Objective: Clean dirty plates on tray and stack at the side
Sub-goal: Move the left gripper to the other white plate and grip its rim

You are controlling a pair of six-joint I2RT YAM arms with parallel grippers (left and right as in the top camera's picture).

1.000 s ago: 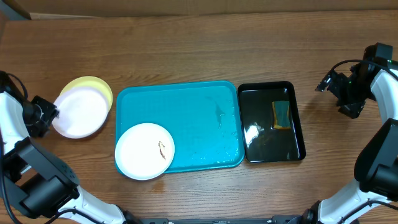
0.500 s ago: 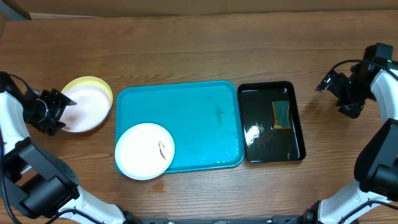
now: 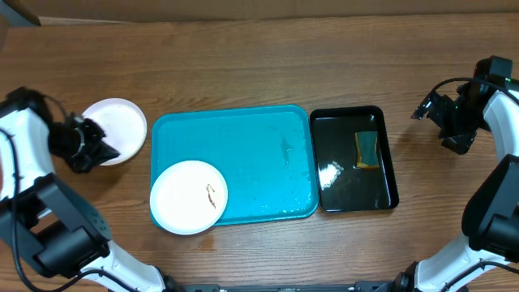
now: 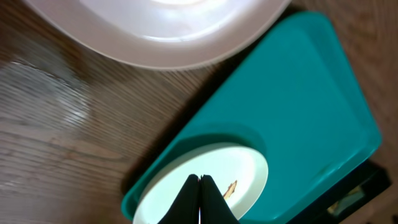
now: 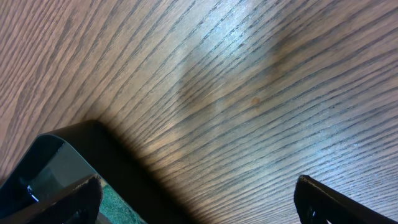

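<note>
My left gripper [image 4: 199, 196] hangs by the side plate [image 3: 119, 128], and I see only a narrow strip of wood between that plate and the tray [image 3: 243, 134]. The tray floor is open behind and right of the dirty plate [image 3: 189, 197], which overhangs the front-left rim. The black tray [image 3: 340, 122] sits just beside the tray's right edge, with the sponge [image 3: 367, 150] inside. Bare table [image 3: 243, 65] runs behind both trays and out to my right gripper [image 5: 198, 205].

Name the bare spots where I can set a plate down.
Bare: most of the tray, beyond and right of the smeared plate; the table strip beyond it and the black tray. Crowded: the left, where the left pincer sits at the white plate.
</note>
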